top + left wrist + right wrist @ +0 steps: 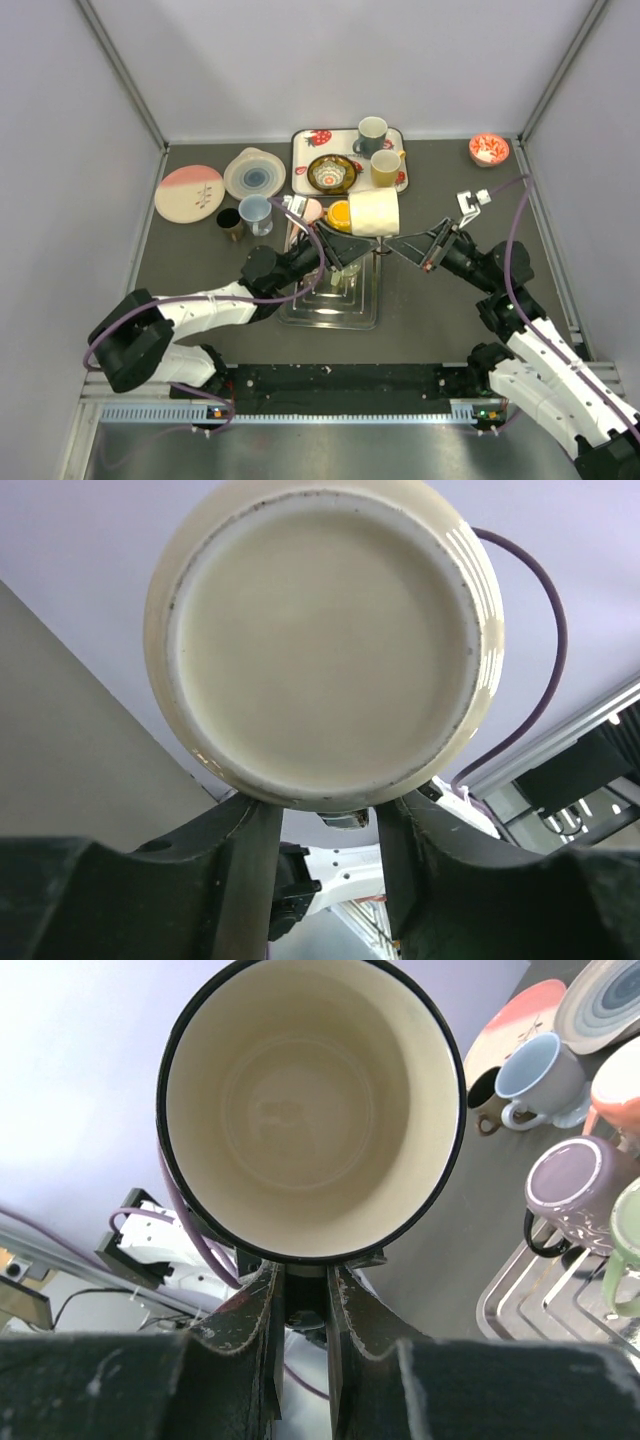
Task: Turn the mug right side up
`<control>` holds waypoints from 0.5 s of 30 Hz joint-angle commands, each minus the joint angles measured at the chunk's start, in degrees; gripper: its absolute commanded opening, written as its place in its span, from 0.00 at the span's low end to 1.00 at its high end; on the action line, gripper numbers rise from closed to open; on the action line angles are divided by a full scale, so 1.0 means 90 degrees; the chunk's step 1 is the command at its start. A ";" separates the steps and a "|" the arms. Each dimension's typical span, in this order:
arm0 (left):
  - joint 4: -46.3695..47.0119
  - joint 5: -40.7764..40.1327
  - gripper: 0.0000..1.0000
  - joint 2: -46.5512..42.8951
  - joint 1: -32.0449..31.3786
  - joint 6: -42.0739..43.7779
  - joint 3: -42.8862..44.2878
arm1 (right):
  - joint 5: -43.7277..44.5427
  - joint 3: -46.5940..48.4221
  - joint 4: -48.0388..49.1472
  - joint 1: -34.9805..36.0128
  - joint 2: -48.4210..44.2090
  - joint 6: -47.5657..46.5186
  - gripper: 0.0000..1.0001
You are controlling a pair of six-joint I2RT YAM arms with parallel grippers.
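A cream mug (375, 213) with a dark rim hangs in the air on its side above the metal tray (330, 308). My right gripper (398, 244) is shut on its handle. In the right wrist view the mug's open mouth (310, 1100) faces the camera and the gripper (305, 1278) pinches the handle just below the rim. My left gripper (347, 252) is open on the other side. In the left wrist view the mug's flat base (325, 640) fills the frame, with the gripper (328, 818) partly open just beneath it.
The tray (520, 1300) holds a purple mug (570, 1185) upside down and a green mug (625, 1235). Beside and behind it stand a blue mug (255, 212), a dark cup (229, 222), a pink plate (190, 192), a blue plate (254, 172), a strawberry tray (305, 145) and a red bowl (489, 150).
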 commanded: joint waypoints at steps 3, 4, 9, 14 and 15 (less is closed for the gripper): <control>0.1538 -0.0166 0.43 0.0158 0.0218 -0.0712 -0.0003 | 0.0041 0.0039 0.0286 0.0321 -0.0157 -0.0562 0.00; 0.1548 -0.0137 0.43 0.0158 0.0218 -0.0713 0.0016 | 0.0051 0.0039 0.0256 0.0332 -0.0157 -0.0591 0.00; 0.1489 0.0088 0.44 0.0197 0.0218 -0.0722 0.0211 | 0.0022 0.0059 0.0071 0.0439 -0.0109 -0.0835 0.00; 0.1587 0.0303 0.28 0.0324 0.0218 -0.0800 0.0348 | 0.0100 0.0137 -0.0251 0.0615 -0.0108 -0.1128 0.00; 0.1597 0.0332 0.25 0.0333 0.0218 -0.0810 0.0368 | 0.0110 0.0146 -0.0290 0.0625 -0.0099 -0.1158 0.00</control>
